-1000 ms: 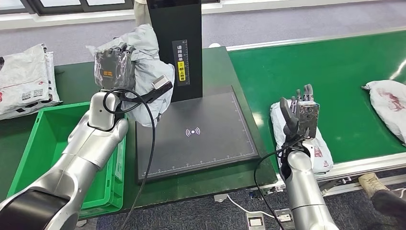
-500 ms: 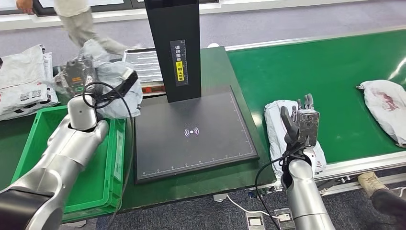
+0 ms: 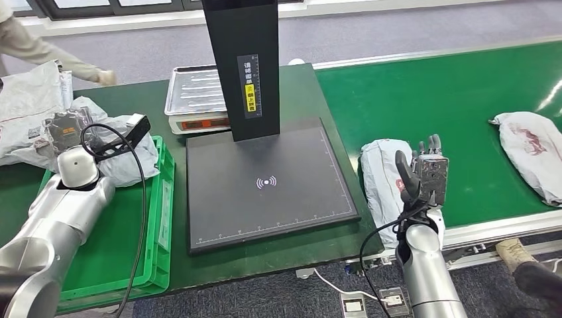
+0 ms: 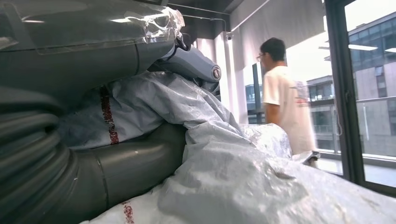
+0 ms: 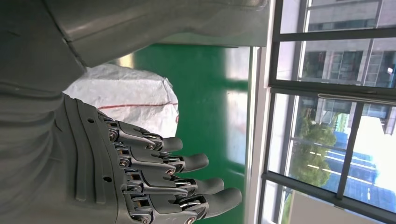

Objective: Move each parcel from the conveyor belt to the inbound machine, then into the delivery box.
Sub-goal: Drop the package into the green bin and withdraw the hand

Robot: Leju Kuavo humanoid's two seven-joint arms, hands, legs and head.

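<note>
The left hand (image 3: pixel 66 129) grips a crumpled grey parcel (image 3: pixel 122 156), fingers wrapped into the plastic, over the far rim of the green delivery box (image 3: pixel 156 218) at the left. The inbound machine (image 3: pixel 265 182), a black platform with an upright column, stands right of the box. The right hand (image 3: pixel 424 173) is raised, fingers spread and holding nothing, just above a white parcel (image 3: pixel 381 179) on the conveyor belt (image 3: pixel 464 99). Another white parcel (image 3: pixel 533 149) lies further right on the belt.

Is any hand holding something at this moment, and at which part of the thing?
The left hand grips a grey parcel by its crumpled upper part, over the green box. The right hand holds nothing.
</note>
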